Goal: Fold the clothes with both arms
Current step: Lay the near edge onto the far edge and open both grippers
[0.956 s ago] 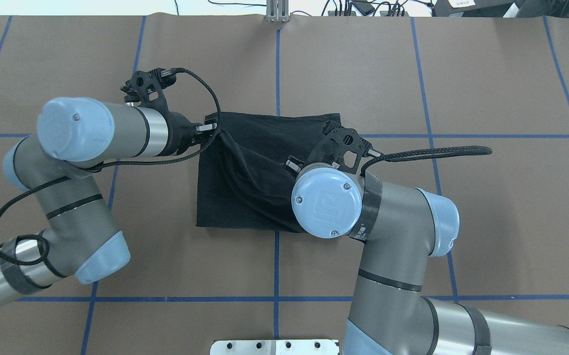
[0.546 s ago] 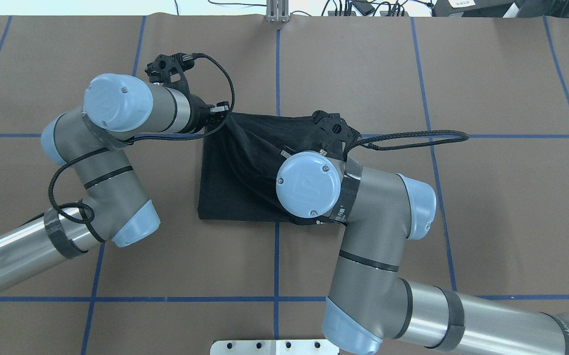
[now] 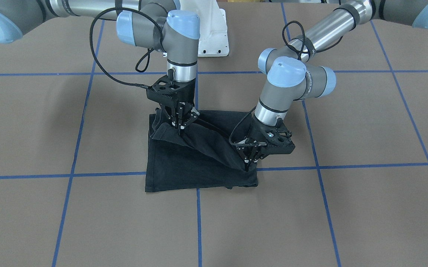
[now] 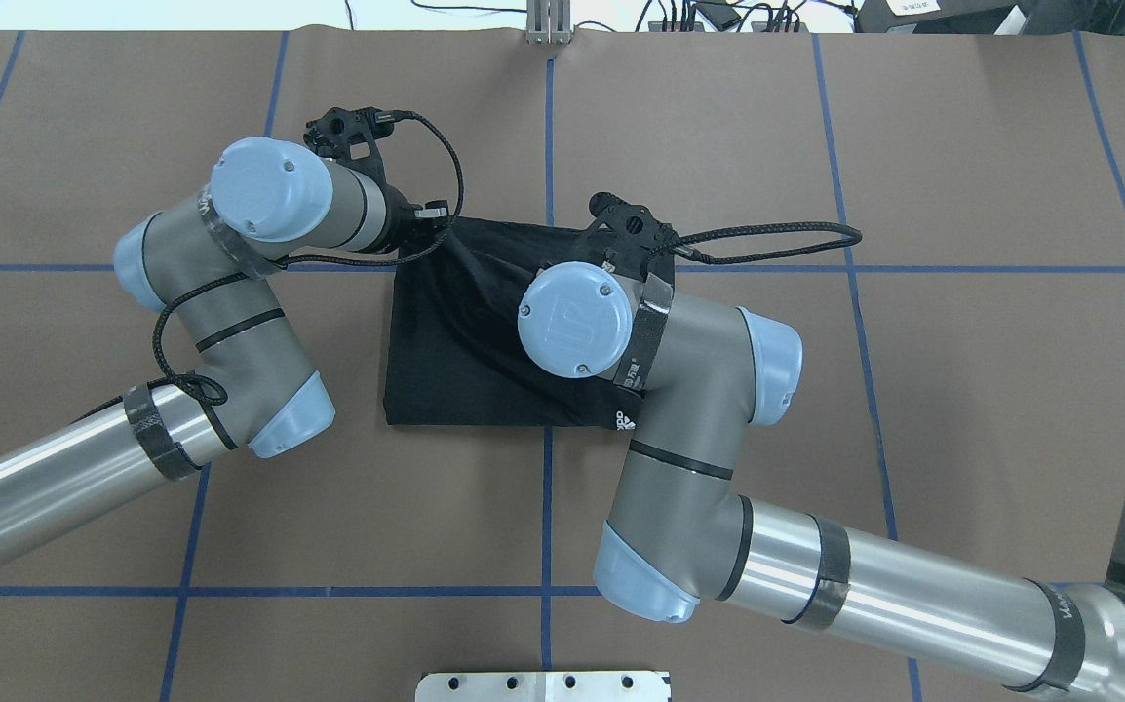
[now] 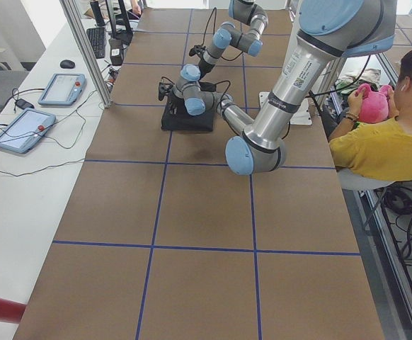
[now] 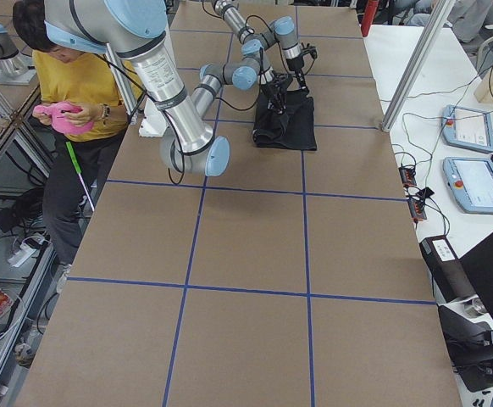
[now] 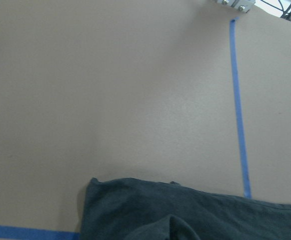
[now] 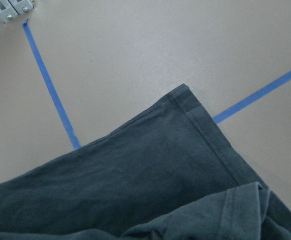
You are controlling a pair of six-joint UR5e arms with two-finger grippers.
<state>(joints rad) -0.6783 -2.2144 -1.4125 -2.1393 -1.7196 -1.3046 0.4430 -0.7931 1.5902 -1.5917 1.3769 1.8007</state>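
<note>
The black T-shirt (image 3: 184,168) lies folded on the brown table, plain black side up; a small white logo shows at its near edge. It also shows in the overhead view (image 4: 446,361). My left gripper (image 3: 248,165) is shut on the shirt's fabric at its far left corner, and shows in the overhead view (image 4: 438,226). My right gripper (image 3: 181,128) is shut on a raised fold of the shirt, held a little above the lower layer; in the overhead view its own wrist hides it. The fabric slopes down between the two grippers. Both wrist views show shirt edges (image 7: 185,217) (image 8: 160,165).
Blue tape lines (image 4: 548,146) grid the brown table. The white mounting pedestal (image 3: 210,33) stands at the robot's side. A seated person in yellow (image 5: 383,145) is beside the table. Tablets (image 5: 61,88) lie along the far side.
Both arms have swung away from the robot. The right gripper carried its fold leftward and farther over the shirt; the left gripper moved lower and farther from the robot, still gripping.
</note>
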